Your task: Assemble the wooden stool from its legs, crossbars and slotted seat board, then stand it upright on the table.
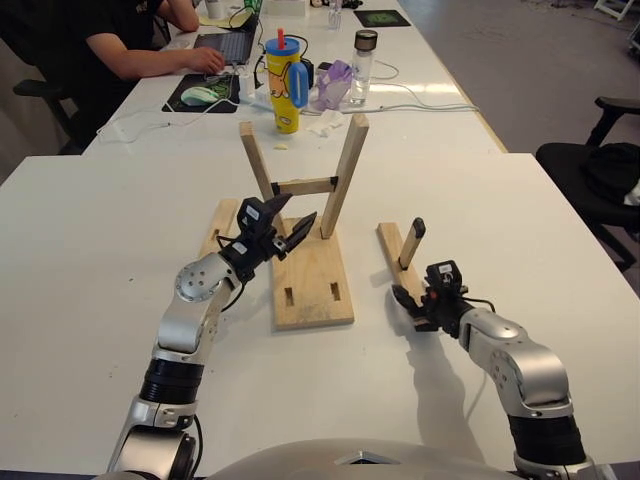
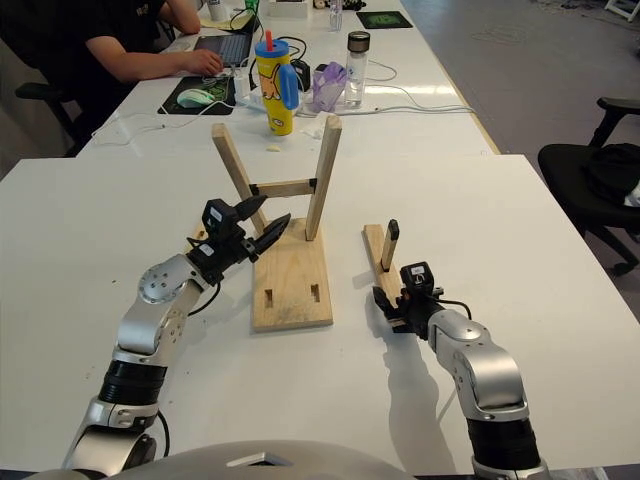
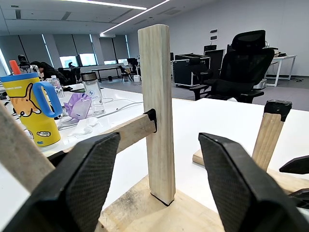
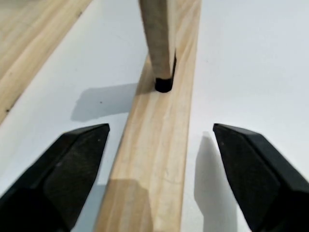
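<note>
Hanging low over the white table [image 1: 100,250], the right arm holds the right gripper [image 1: 410,305] at the near end of a flat leg [image 1: 390,243], jaws wide apart on each side of the wood, not pinching it. A short crossbar [image 1: 411,243] stands up from that leg. The bent left arm points the left gripper [image 1: 300,208], jaws apart and empty, over the seat board [image 1: 312,285] toward two standing legs [image 1: 345,175].

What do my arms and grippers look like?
The left arm and right arm have rounded silver shells with black ribbed segments. The left gripper and right gripper are black, with two tapered fingers each; thin black cables loop at both wrists.
</note>
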Robot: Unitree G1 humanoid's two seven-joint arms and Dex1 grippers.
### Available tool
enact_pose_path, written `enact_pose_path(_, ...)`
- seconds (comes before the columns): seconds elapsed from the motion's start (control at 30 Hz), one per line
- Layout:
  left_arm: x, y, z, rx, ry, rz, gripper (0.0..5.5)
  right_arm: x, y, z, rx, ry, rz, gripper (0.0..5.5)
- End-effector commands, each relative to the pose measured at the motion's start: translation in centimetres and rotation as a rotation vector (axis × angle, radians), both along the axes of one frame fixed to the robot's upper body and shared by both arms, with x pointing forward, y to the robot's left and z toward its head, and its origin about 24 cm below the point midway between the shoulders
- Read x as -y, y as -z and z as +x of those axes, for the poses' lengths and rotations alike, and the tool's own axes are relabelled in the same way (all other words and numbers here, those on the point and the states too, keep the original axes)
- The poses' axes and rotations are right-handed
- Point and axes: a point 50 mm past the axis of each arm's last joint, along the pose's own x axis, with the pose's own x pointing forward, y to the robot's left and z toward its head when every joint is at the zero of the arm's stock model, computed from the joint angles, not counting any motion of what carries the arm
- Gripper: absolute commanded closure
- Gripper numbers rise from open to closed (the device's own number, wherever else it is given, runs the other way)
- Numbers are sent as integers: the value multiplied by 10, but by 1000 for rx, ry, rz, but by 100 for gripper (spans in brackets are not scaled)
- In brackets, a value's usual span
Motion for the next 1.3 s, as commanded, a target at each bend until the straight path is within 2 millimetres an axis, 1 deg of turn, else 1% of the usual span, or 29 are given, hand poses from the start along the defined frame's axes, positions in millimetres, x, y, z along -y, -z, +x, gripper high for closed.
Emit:
enact_pose_path(0.03,1,1,1,-10,12,7,248,-3,4,2,-25,3,2,182)
enact_pose_path(0.1,0,1,1,-9,17,14,248,-5,4,3,-24,-9,4,205)
enact_pose_path(0.13,0,1,1,-6,18,19,248,-6,3,4,-13,-13,3,226)
enact_pose_path(0.23,-2,-1,4,-4,12,20,248,-4,1,9,31,-31,-49,271)
enact_pose_path(0.27,-2,-2,6,-4,14,15,248,-2,-1,11,65,-15,-60,294)
enact_pose_path(0.33,-2,-4,8,-9,35,11,248,4,-9,17,152,76,-33,322)
enact_pose_path(0.4,-3,-9,12,-20,65,6,248,7,-20,24,246,136,-7,346)
enact_pose_path(0.47,-5,-17,19,-49,101,-19,248,7,-32,27,335,177,26,346)
enact_pose_path(0.57,-10,-28,25,-98,145,-86,248,6,-45,27,436,225,71,346)
enact_pose_path(0.63,-15,-39,29,-131,176,-158,219,8,-58,29,518,242,110,346)
enact_pose_path(0.73,-17,-58,33,-181,290,-256,174,13,-93,34,673,231,260,346)
enact_pose_path(0.8,-23,-69,33,-232,363,-322,144,8,-118,36,751,144,419,346)
enact_pose_path(0.87,-29,-79,30,-293,445,-381,111,0,-139,33,780,4,613,346)
enact_pose_path(0.93,-34,-85,29,-354,514,-435,76,-6,-150,30,747,-163,746,346)
enact_pose_path(1.1,-29,-103,32,-420,632,-485,11,-18,-157,19,554,-535,917,346)
enact_pose_path(1.2,-28,-113,33,-421,669,-516,10,-26,-156,19,421,-695,961,346)
enact_pose_path(1.3,-23,-118,35,-434,703,-538,10,-29,-152,18,342,-769,973,346)
